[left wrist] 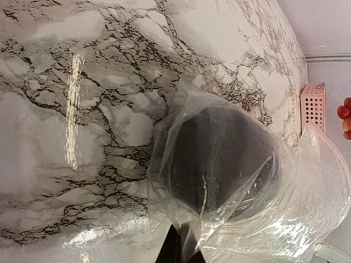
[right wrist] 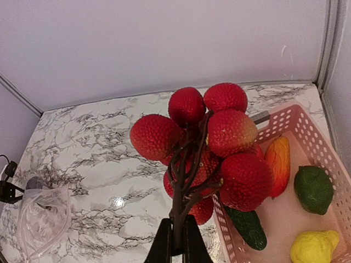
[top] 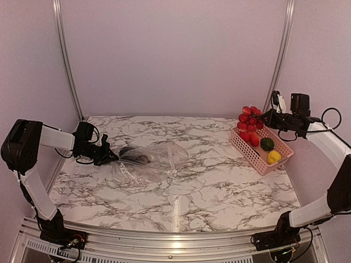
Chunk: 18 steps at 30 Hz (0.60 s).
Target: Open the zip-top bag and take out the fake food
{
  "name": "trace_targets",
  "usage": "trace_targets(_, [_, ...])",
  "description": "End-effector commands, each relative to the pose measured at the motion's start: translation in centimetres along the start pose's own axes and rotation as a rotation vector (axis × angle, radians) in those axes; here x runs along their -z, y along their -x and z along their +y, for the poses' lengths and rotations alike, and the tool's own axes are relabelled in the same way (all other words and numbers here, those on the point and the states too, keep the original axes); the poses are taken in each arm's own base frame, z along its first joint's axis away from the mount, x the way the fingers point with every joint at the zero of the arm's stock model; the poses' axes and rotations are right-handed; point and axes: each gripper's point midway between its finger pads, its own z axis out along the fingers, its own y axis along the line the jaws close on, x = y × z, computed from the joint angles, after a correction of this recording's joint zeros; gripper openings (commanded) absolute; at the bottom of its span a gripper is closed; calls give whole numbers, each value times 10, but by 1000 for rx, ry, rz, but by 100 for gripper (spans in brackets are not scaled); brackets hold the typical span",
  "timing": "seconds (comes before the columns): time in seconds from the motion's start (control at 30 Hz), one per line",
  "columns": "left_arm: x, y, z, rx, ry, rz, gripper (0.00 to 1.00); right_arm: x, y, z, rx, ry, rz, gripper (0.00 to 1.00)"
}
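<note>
**Berry cluster over basket corner; bag held at left.** My right gripper (right wrist: 175, 236) is clamped on the dark stem (right wrist: 178, 211) of the berry cluster (right wrist: 211, 142). The stem runs straight on from the fingers, so the cluster's long axis continues the gripper's line and the berries lie beyond the fingertips, toward the table's middle.

In the right wrist view the cluster straddles the left rim of the basket (right wrist: 299, 118). Some berries sit over the marble table (top: 208, 186) and some over the basket floor. From above, this is the basket's far end, and its long axis runs from there toward the near right. I judge that a clean drop calls for shifting the cluster along that axis, further into the basket, before I let go.

My left gripper (left wrist: 180, 245) is pinched on the near edge of the bag (top: 156, 159). The bag lies flat on the table, stretching from those fingers toward the centre and well apart from the basket. A dark lump (left wrist: 219, 159) shows through the plastic, and I cannot tell what it is. The left arm is much the nearer to it.
</note>
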Motion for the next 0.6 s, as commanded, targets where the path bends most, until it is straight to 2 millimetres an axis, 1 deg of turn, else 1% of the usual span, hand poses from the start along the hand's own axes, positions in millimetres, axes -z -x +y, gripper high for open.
trace_targets(0.0, [2,2,2,0,14,9,0,21,-3,-37,-67,-111,-43,0])
trace_targets(0.07, [2,2,2,0,14,10,0,25,-9,-53,-94,-154,-43,0])
trace_targets(0.2, [1,4,1,-2,13,14,0,25,-27,-73,-115,-217,-6,0])
trace_targets(0.37, [0,4,2,-1,13,17,0,13,-68,-91,-126,-261,77,0])
trace_targets(0.5, [-2,1,3,-1,10,27,0,-2,-101,-108,-133,-294,162,0])
trace_targets(0.53, [-2,0,4,1,9,30,0,-5,-108,-113,-137,-304,186,2])
trace_targets(0.57, [-3,0,4,1,9,33,0,-7,-111,-115,-140,-306,203,10])
